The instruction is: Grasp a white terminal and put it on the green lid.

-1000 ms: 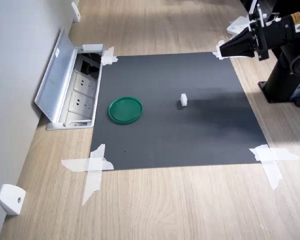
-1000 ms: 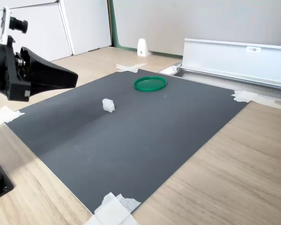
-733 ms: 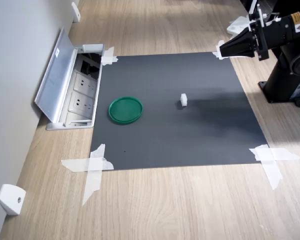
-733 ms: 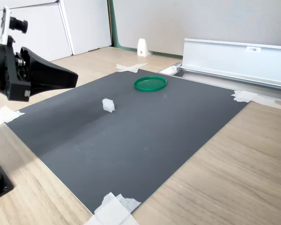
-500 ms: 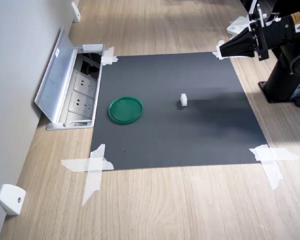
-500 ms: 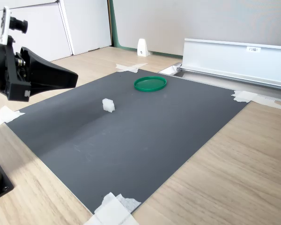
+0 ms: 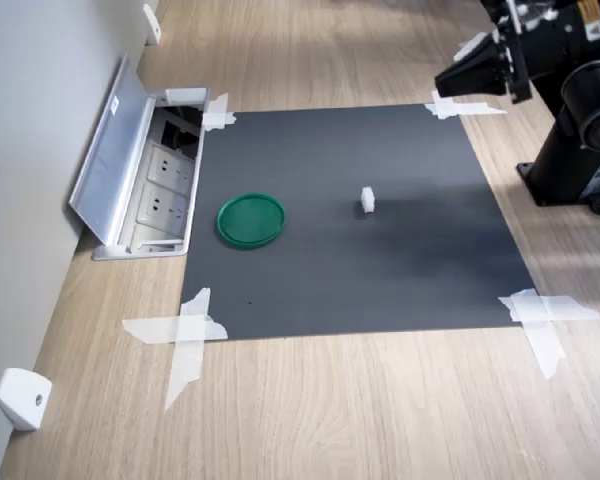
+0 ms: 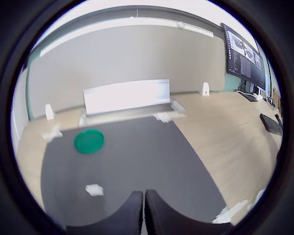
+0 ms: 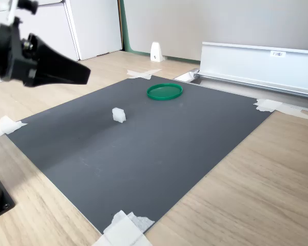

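The white terminal [image 7: 367, 200] [image 9: 118, 115] [image 8: 93, 189] is a tiny block standing near the middle of the black mat [image 7: 400, 270]. The green lid [image 7: 251, 219] [image 9: 165, 91] [image 8: 88, 140] lies flat on the mat, toward the first exterior view's left of the terminal and apart from it. My gripper [image 7: 442, 83] [image 9: 86, 76] [image 8: 143, 208] hangs in the air above the mat's corner, well away from the terminal. Its black fingers [image 8: 131, 215] are pressed together with nothing between them.
An open floor socket box with a metal flap [image 7: 115, 160] [image 9: 256, 64] borders the mat beside the lid. White tape strips [image 7: 185, 335] hold the mat's corners. A white wedge piece [image 7: 20, 397] sits by the wall. The arm's black base [image 7: 580, 150] stands off the mat.
My gripper has lifted a little higher above the mat's corner. The terminal and the lid have not moved.
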`<state>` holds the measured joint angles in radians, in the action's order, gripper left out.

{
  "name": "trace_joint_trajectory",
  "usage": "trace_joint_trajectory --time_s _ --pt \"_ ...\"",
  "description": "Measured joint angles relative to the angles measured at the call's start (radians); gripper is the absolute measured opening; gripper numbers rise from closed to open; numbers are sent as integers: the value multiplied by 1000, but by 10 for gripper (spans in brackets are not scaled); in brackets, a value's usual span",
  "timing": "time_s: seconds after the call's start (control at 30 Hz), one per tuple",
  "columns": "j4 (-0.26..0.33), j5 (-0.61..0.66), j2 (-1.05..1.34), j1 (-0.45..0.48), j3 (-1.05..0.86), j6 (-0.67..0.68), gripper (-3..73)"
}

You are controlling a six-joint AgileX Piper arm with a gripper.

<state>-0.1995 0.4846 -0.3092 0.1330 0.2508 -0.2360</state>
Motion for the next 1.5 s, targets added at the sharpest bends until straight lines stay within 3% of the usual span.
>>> trace_joint_trajectory --time_s 0.1,0.37,0.5,0.67,0.9,1.03,1.33,1.5 --pt "-29 37 -165 0 88 0 -9" --pt "-17 186 -484 0 346 52 -9" --pt "79 265 -589 0 433 215 -9" --pt "257 350 -677 0 480 507 -9" --pt "277 381 -735 0 481 673 15" --pt "282 399 -755 0 483 733 126" --pt "361 398 -782 -1 484 728 567" --pt "279 387 -789 -70 484 576 635"
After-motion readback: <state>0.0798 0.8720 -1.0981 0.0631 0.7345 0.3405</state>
